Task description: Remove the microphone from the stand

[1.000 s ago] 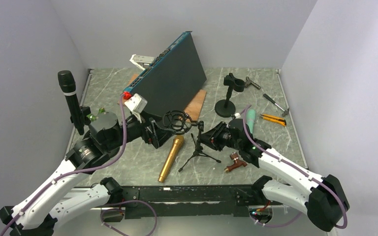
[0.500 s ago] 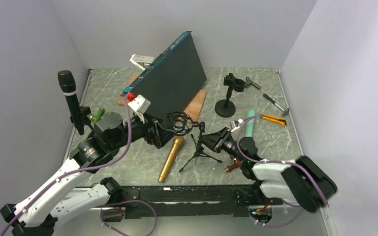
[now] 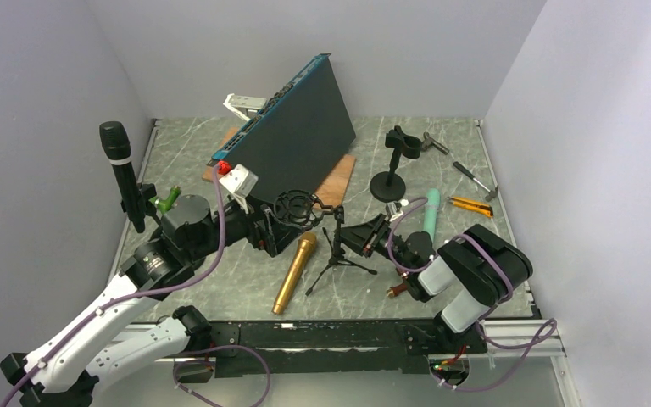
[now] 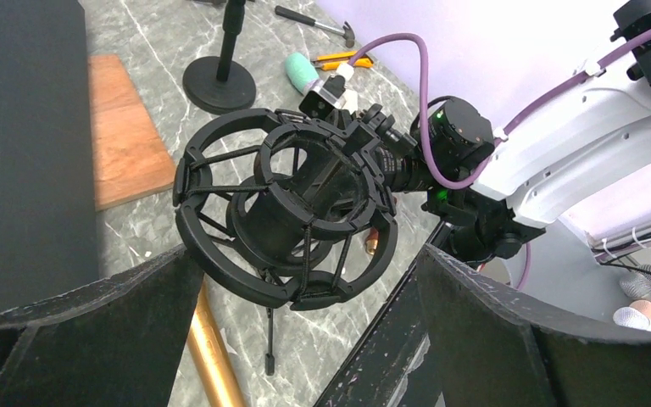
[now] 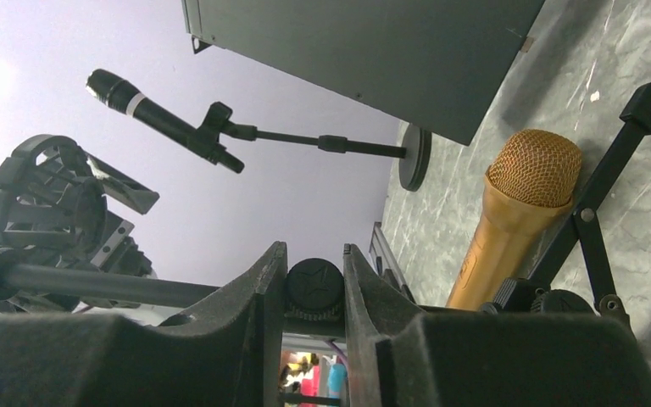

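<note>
Black microphone (image 3: 117,153) stands clipped in its own upright stand at the far left, well apart from both claws. Left gripper (image 4: 305,254) is spread wide, one finger on either side of the empty shock mount (image 4: 288,212); whether they touch it cannot be told. Gold microphone (image 3: 295,273) lies flat on the table (image 3: 178,153) just below that mount, its head beside the tripod stand (image 3: 339,254). Right gripper (image 5: 314,254) pinches the tripod stand by a black knob (image 5: 314,288). From overhead its fingertips are hard to make out, and the left wrist camera cuts off most of the gold body.
</note>
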Robot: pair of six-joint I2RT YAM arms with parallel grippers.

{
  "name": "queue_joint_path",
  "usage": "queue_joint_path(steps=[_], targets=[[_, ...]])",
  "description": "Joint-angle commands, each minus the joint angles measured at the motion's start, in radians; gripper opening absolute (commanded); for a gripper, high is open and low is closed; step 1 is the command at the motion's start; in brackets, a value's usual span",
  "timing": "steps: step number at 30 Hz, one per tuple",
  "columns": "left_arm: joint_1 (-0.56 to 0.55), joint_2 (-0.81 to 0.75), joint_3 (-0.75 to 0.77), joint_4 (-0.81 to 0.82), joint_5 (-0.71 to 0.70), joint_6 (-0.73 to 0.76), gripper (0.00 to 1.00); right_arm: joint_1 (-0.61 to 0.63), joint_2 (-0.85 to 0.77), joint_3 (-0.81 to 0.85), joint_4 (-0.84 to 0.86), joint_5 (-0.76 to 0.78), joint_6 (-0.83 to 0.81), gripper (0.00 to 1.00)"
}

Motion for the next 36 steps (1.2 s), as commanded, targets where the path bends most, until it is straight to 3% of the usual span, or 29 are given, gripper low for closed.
queue_joint_path(steps=[1,5,8,12,17,24,29,36], targets=[[0.002,-0.016,0.016,0.015,-0.016,-0.004,0.98,0.0,-0.02,-0.033,-0.165,-0.066,-0.105,0.3],[0.003,-0.018,0.017,0.017,-0.016,0.002,0.98,0.001,-0.189,-0.023,-0.438,-0.055,-0.145,0.58],[0.002,-0.022,0.014,0.022,-0.017,0.002,0.98,0.004,-0.375,0.067,-0.847,0.013,-0.274,0.85],[0.002,-0.031,0.016,0.019,-0.016,0.003,0.98,0.005,-0.555,0.135,-1.164,0.102,-0.35,0.99],[0.003,-0.041,0.018,0.007,-0.027,0.01,0.99,0.005,-0.682,0.261,-1.467,0.165,-0.387,0.99],[0.003,-0.032,0.008,0.026,-0.01,-0.001,0.98,0.059,-0.69,0.413,-1.628,0.214,-0.355,0.9],[0.003,-0.03,0.0,0.033,-0.01,-0.005,0.98,0.089,-0.692,0.43,-1.626,0.265,-0.311,0.74],[0.002,-0.028,0.008,0.026,-0.012,0.008,1.0,0.093,-0.661,0.431,-1.583,0.239,-0.294,0.6]])
